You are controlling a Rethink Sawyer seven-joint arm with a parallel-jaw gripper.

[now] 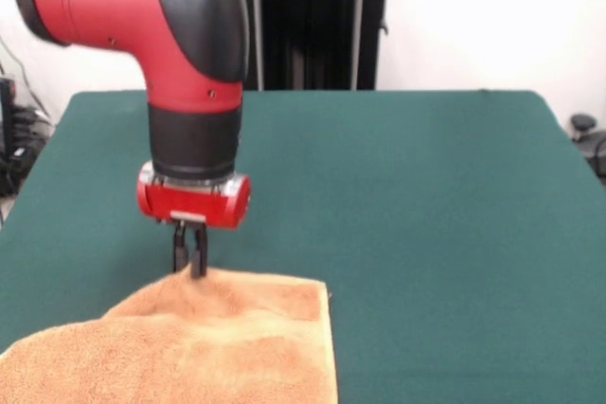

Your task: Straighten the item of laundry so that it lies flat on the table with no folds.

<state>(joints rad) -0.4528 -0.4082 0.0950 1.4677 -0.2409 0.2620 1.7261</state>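
The orange-tan terry towel (218, 347) lies at the near left of the dark green table (426, 186) and runs out of the picture at the bottom. Its far edge is drawn up into a small peak, and a fold runs down toward the left. My gripper (189, 270) hangs down at a slight tilt from the red and black arm onto that peak. Its two dark fingers (198, 254) stand close together, pinching the cloth at the far edge. The towel's right corner (322, 286) lies flat on the table. No white tag shows.
The black pedestal (308, 26) stands behind the table's far edge. Cables and dark gear (19, 139) sit off the table's left side, and a dark object (587, 134) sits off its right side. Bare green felt stretches right of the towel.
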